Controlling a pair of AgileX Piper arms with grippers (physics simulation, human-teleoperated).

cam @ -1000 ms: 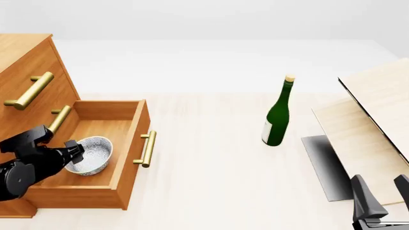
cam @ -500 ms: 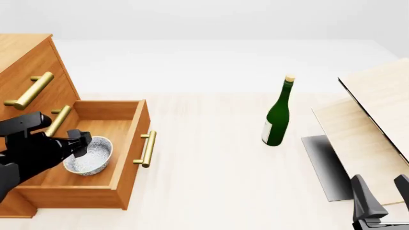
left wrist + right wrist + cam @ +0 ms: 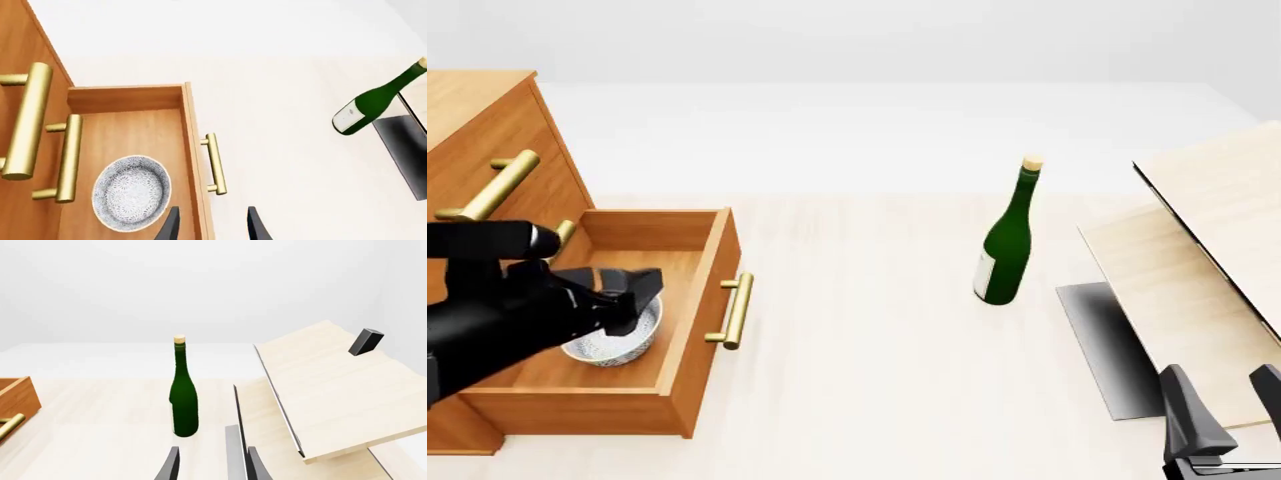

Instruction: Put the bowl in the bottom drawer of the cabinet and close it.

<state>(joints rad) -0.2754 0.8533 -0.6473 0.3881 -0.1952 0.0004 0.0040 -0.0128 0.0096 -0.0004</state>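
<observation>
The speckled white bowl (image 3: 131, 192) rests on the floor of the open bottom drawer (image 3: 137, 132) of the cabinet (image 3: 487, 125). In the front view the bowl (image 3: 603, 345) is partly hidden behind my left arm. My left gripper (image 3: 634, 298) hovers open and empty just above the bowl, over the drawer (image 3: 710, 285). In the left wrist view its fingertips (image 3: 171, 226) straddle the drawer's front wall beside the brass handle (image 3: 214, 164). My right gripper (image 3: 1228, 405) stands open and empty at the near right corner.
A green bottle (image 3: 1006, 240) stands upright mid-table. Pale wood boards (image 3: 1208, 235) lean over a dark grey plate (image 3: 1101, 345) at the right. The two upper drawers with brass handles (image 3: 487, 190) are pushed in.
My left gripper has let go of the bowl's rim, risen and shifted right toward the drawer front. The bowl stays in the drawer. The right arm has not moved.
</observation>
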